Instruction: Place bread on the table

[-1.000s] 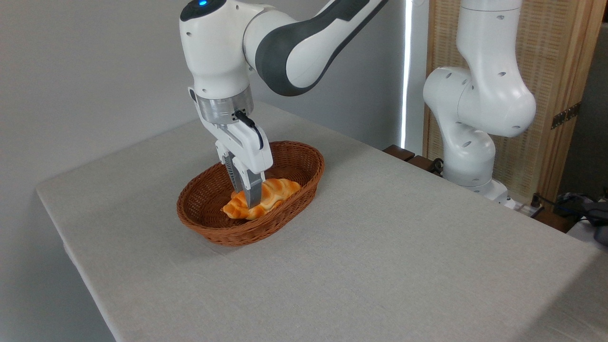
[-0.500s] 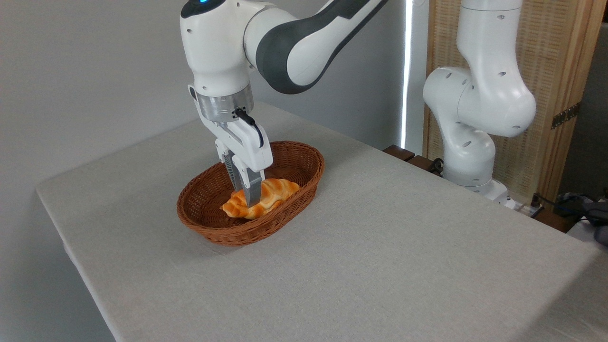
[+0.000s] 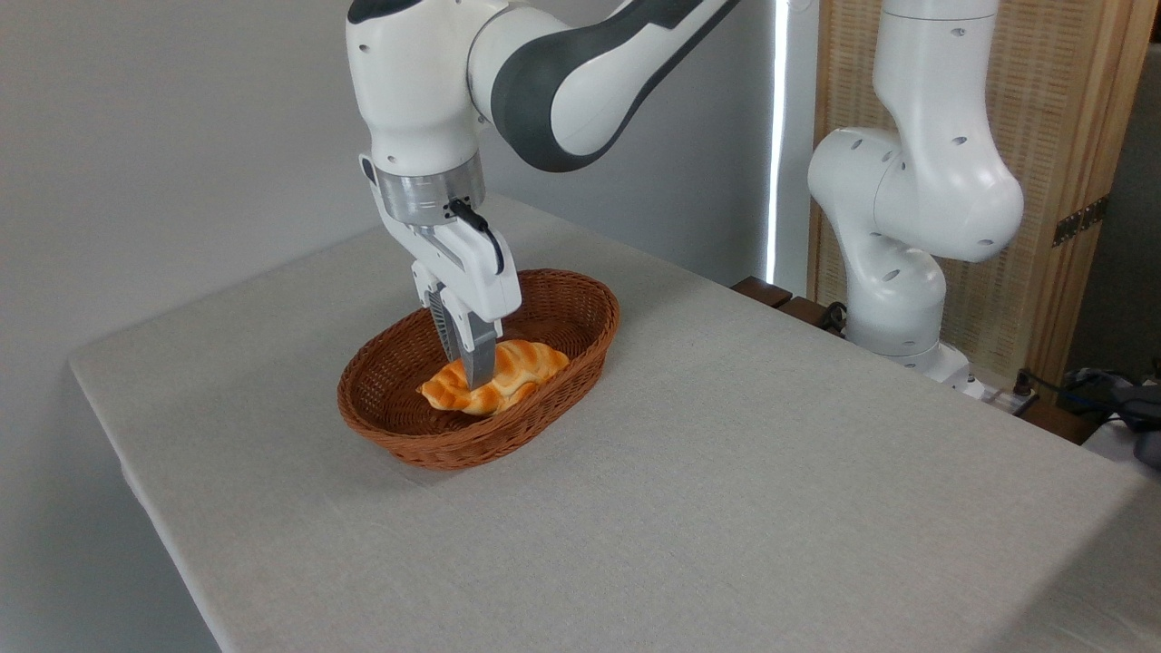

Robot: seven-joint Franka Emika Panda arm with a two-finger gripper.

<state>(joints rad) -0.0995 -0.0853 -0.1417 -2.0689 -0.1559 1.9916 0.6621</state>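
bread (image 3: 508,376): plaited golden loaf, inside the basket (image 3: 580,358), looks just clear of the basket floor but can't confirm. Long axis runs lower-left to upper-right, roughly along the basket's long axis.
gripper (image 3: 478,376): comes down from above, fingers pinching the loaf across its short width, a bit left of mid-length. Near finger visible in front of the loaf, far one hidden behind it.
key relation: loaf sits directly under the tool, grip across the narrow side, so both ends stick out sideways. Left tip is near the basket's front-left wall, right tip near the far-right wall.
step (judgement): grasp made, hand only slightly raised, loaf still in the basket; placing not yet done.
in the way: basket rim all round. Needs vertical clearance before any sideways travel, else an end could catch the wicker and twist in the grip.
table (image 3: 726,472): grey-beige cloth, bare area front and right of basket, plenty of room for set-down.
other: arm base (image 3: 893,299) stands at far right edge, well apart from basket. Cables and dark objects at far right, off the table.
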